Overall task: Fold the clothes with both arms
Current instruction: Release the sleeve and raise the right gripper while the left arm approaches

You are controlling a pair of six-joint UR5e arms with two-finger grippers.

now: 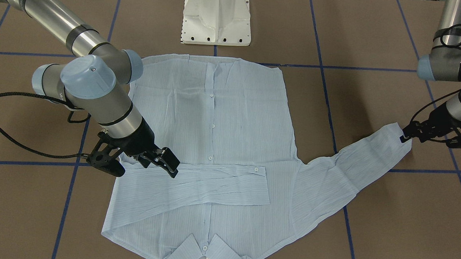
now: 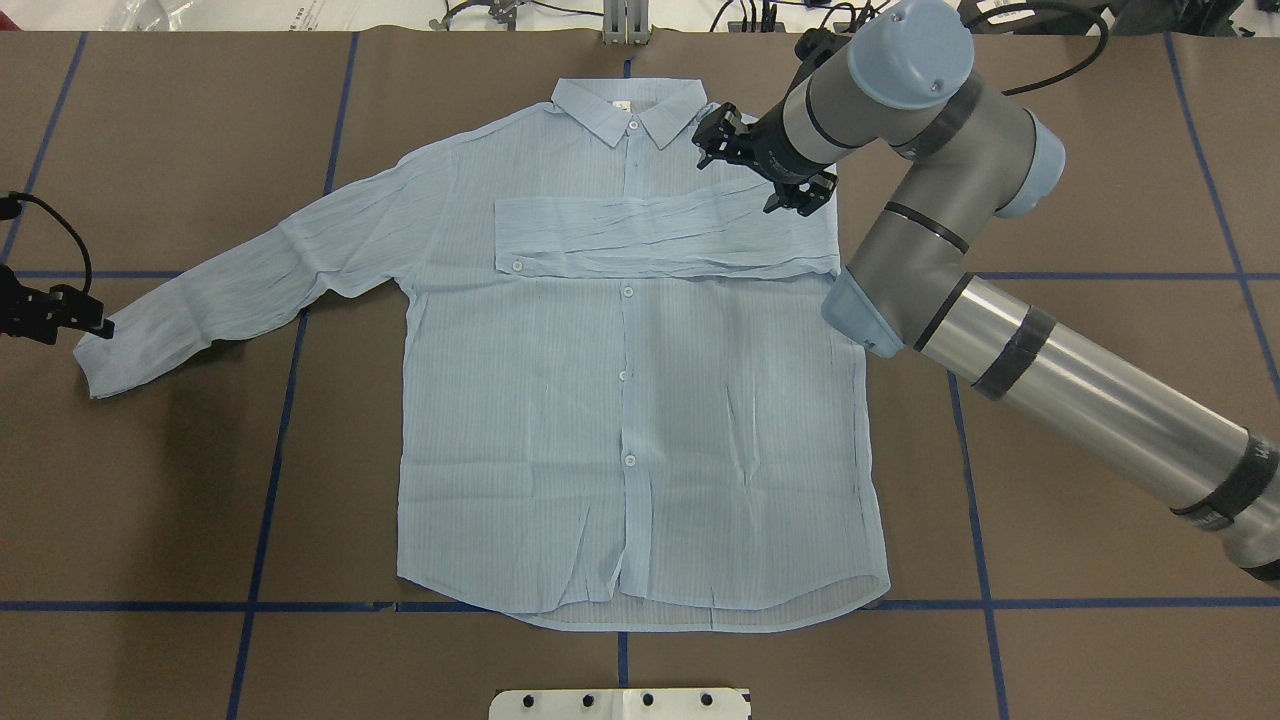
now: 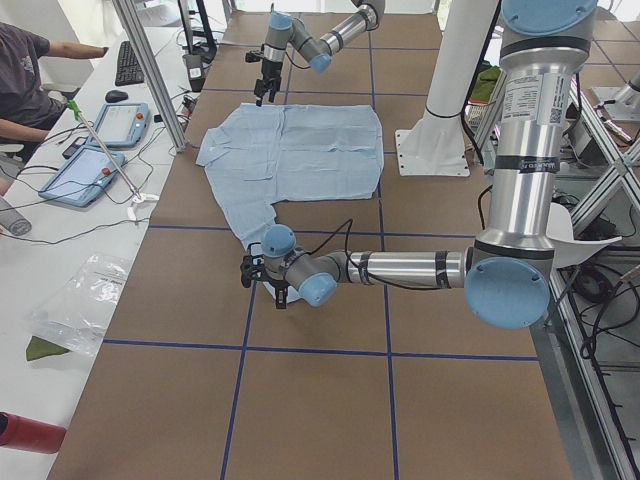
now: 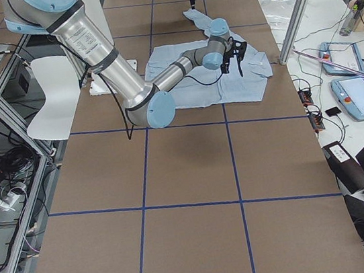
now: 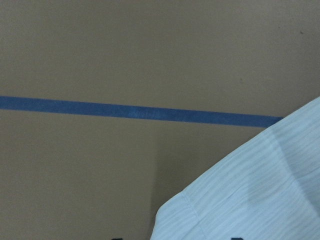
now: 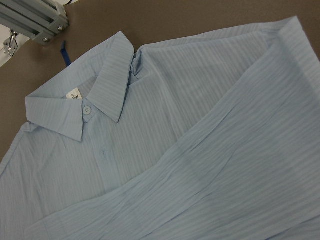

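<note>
The shirt (image 2: 640, 400) is lying flat on the tabletop (image 2: 150, 500), its folded sleeve (image 2: 660, 238) crossing the chest and the other reaching to the left gripper (image 1: 405, 138), which is sitting at the cuff (image 1: 392, 133); its jaws are not yet clamping cloth. The right gripper (image 2: 748, 172) is hovering above the folded sleeve, jaws apart. A shallow bite on the cuff is risking a slip, or a tug dragging the body askew.
</note>
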